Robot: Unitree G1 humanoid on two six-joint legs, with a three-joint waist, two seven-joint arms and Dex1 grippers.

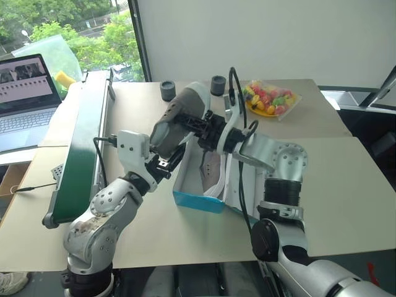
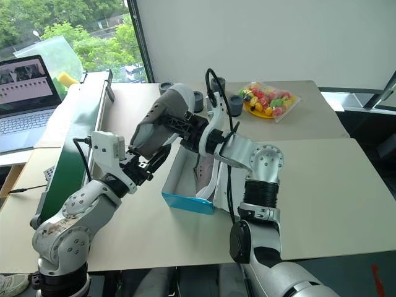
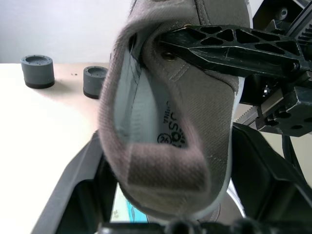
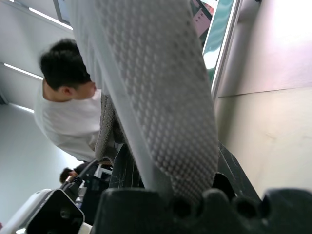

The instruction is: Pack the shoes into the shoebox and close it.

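One shoe [image 1: 213,173] lies in the open shoebox [image 1: 197,199]; the right gripper [image 1: 197,125] pinches the second shoe [image 1: 176,117] above it, left gripper [image 1: 166,162] spread.

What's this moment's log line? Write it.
right gripper: shut on raised shoe | left gripper: at its heel | other shoe: in shoebox

Both pairs of jaws meet around one raised shoe [image 1: 176,120], the right gripper [image 1: 197,125] clamped on its side and the left gripper [image 1: 166,162] spread wide about its heel. Just below them lies the shoebox [image 1: 197,199], its floor taken by the second shoe [image 1: 212,173]. Beyond the jaws stand grey cylinders [image 1: 167,90]; open tabletop [image 1: 142,216] lies beside the left jaws, up to the conveyor frame [image 1: 77,154].
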